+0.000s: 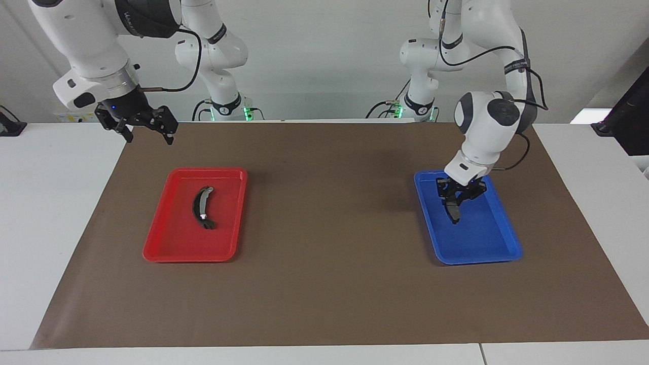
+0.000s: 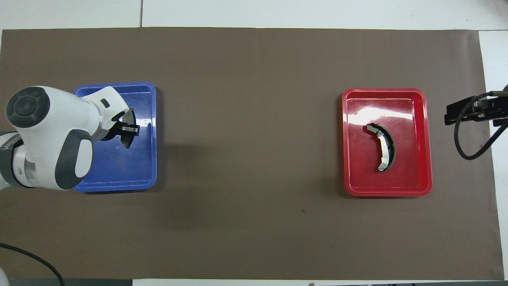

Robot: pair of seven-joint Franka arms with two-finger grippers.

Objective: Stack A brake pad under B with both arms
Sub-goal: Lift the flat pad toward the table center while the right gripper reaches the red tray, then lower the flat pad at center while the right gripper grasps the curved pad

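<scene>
The left gripper [image 1: 455, 198] is clamped on the A brake pad [image 1: 452, 210], which hangs below its fingertips over the blue tray [image 1: 481, 243]. B [image 1: 202, 207] lies in the red tray [image 1: 172, 243]. The right gripper [image 1: 147, 131] waits with fingers spread over the mat's edge.

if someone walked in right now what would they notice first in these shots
Probably the two bright trays on the brown mat: a blue tray toward the left arm's end and a red tray toward the right arm's end. Over the blue one, the left claw is shut on the short dark brake pad. The curved black crescent piece lies in the red tray, while the right claw waits open.
</scene>
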